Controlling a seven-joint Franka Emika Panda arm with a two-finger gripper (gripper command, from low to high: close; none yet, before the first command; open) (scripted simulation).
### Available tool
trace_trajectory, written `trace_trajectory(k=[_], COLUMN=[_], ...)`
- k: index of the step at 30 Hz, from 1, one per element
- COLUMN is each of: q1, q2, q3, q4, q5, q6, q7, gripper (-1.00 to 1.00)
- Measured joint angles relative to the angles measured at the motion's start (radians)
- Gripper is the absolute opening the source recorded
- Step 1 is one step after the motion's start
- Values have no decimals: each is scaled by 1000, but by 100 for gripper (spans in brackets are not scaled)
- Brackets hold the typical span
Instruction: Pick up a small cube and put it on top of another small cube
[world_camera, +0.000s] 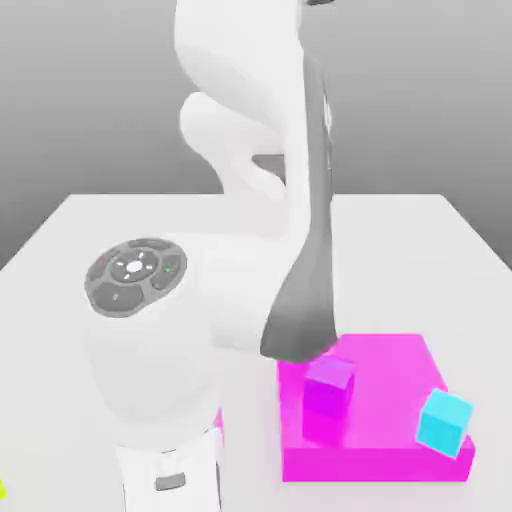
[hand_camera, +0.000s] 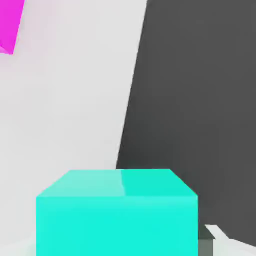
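In the hand view the small cube (hand_camera: 117, 200), turquoise with a greenish tint, sits very close in front of the camera. My gripper (hand_camera: 117, 240) is shut on it, and a pale fingertip (hand_camera: 216, 234) shows beside one of its faces. Behind the cube lie the white table (hand_camera: 75, 110) and the dark ground past the table's edge. In the exterior view the white arm (world_camera: 250, 250) leans over the table's near side and hides the hand and the cube.
A flat magenta slab (world_camera: 390, 450) lies at the exterior view's lower right. On it stand a magenta-purple cube (world_camera: 328, 398) and a sky-cyan cube (world_camera: 444, 422). A corner of magenta (hand_camera: 10, 25) shows in the hand view. The table edge (hand_camera: 131, 110) runs close by the held cube.
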Motion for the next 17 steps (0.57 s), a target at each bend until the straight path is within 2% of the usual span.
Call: trace_trajectory(k=[9, 13, 14, 17], q1=[-146, -204, -214, -214], q2=[-79, 16, 35, 35], q3=[-193, -160, -149, -149], q4=[-38, -38, -36, -36], q5=[22, 101, 114, 114], q6=[-15, 78, 95, 95], q7=[131, 100, 92, 92], gripper=[-100, -100, 100, 100])
